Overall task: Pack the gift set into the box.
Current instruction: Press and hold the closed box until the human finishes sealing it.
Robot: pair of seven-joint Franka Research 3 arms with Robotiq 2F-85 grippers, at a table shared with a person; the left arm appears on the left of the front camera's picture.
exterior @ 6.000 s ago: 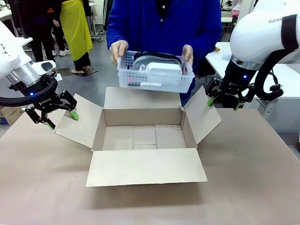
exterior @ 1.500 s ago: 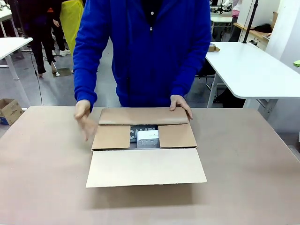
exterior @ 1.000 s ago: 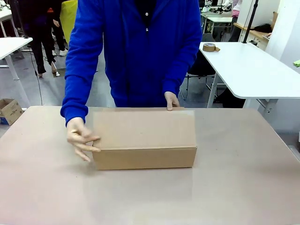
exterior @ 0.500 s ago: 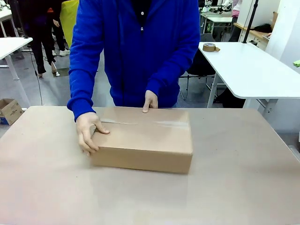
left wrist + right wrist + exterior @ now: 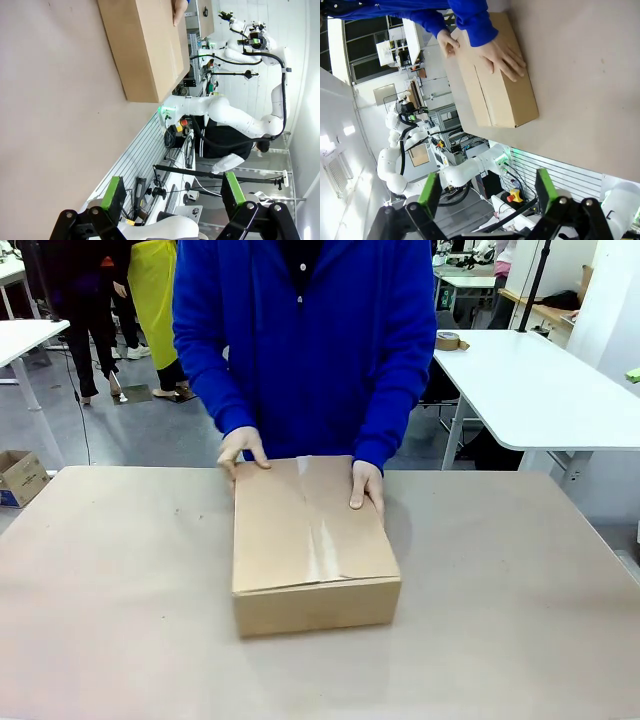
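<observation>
The box (image 5: pixel 310 540) lies shut on the brown table (image 5: pixel 110 590), its flaps folded down and whitish marks at the ends of the top seam. One short end faces me. A person in a blue jacket rests a hand (image 5: pixel 243 448) on its far left corner and the other hand (image 5: pixel 367 485) on its far right edge. The gift set is hidden inside the shut box. In the left wrist view my left gripper (image 5: pixel 175 190) is open, well away from the box (image 5: pixel 145 50). My right gripper (image 5: pixel 486 190) is also open and empty, far from the box (image 5: pixel 495 85).
A white table (image 5: pixel 530 380) with a roll of tape (image 5: pixel 450 340) stands at the back right. A small printed carton (image 5: pixel 20 475) sits on the floor at the left. People stand farther back on the left.
The person folded the flaps down over the gift set, and the box now lies shut. In the last half second they turned it so a short end faces me. Both arms left the front view.
</observation>
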